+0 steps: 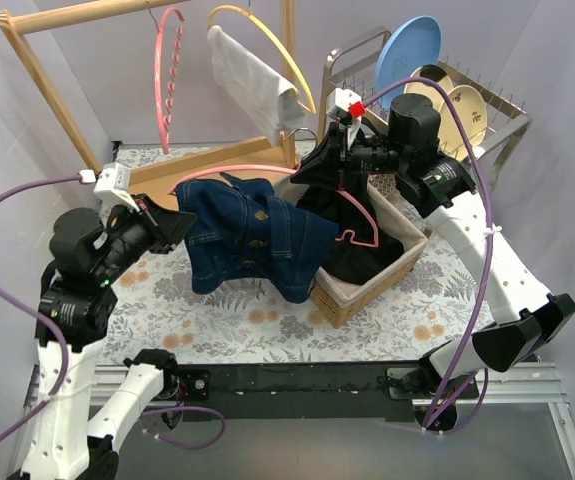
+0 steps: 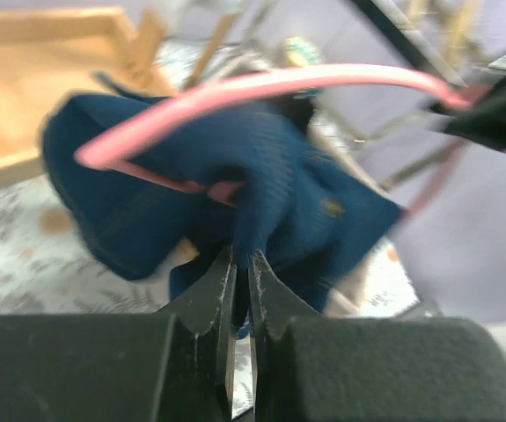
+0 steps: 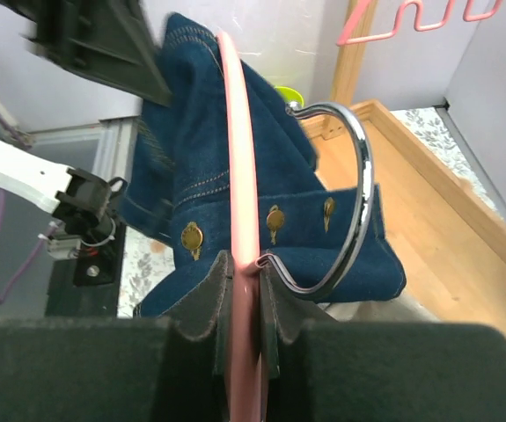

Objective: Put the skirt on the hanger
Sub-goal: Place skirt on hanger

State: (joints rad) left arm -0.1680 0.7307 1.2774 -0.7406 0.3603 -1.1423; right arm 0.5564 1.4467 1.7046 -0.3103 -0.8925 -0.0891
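In the left part of the top view, we see our left gripper [image 1: 175, 228] pinched tight on an edge of the blue skirt [image 1: 262, 240]. The skirt hangs in the middle, just beside the basket [image 1: 367, 285], and the pink hanger [image 3: 238, 132] runs across it. On the right, our right gripper [image 3: 245, 268] is squeezed tight on the hanger.

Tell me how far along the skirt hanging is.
Done: both are gripped, the right end effector shut on the hanger, the left end effector shut on a fold of the skirt. In hand: the skirt is bunched against the hanger's bar. Left: spreading and seating it; it doesn't look properly hung yet.
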